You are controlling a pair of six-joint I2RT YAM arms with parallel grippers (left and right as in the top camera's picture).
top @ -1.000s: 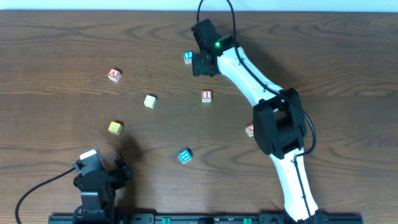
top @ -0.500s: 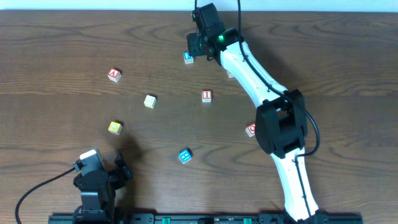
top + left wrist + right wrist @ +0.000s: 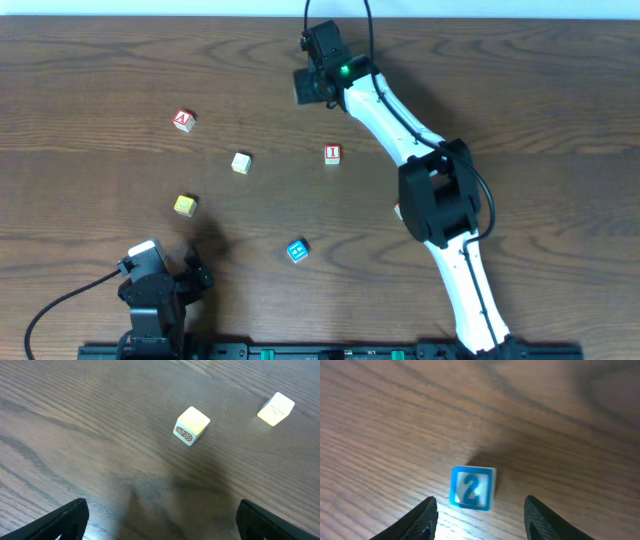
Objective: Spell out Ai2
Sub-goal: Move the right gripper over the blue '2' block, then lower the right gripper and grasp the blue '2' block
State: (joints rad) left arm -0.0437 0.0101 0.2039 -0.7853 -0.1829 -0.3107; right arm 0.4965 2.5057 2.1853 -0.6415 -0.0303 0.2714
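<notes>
The wooden table (image 3: 80,60) fills the overhead view. Its far edge runs along the top of the picture and a dark rail (image 3: 300,352) lines the near edge.

The right arm (image 3: 400,120) reaches from the near right corner across to the far middle. It takes up a diagonal band of the right half, and the right gripper (image 3: 305,86) sits close to the far edge. The left arm (image 3: 150,295) is folded at the near left edge.

In the right wrist view, the "2" cube (image 3: 472,488) lies flat on the wood with its blue numeral upward. It sits between the two fingers (image 3: 426,519), which stand apart with bare wood showing on each side of the cube, so the jaws are unclosed and grip nothing. From overhead this cube is hidden under the gripper.

The left gripper (image 3: 162,517) is spread wide and empty, with clear wood ahead of it.

The "A" cube (image 3: 183,120) stands alone in the far left part, well apart from the others. The "I" cube (image 3: 333,154) lies mid-table, just beside the right arm's forearm. A pale cube (image 3: 241,162) sits between those two, somewhat nearer the front. A yellow cube (image 3: 185,205) lies nearest the left gripper. A blue cube (image 3: 297,250) lies toward the near middle, with open wood all round it.
</notes>
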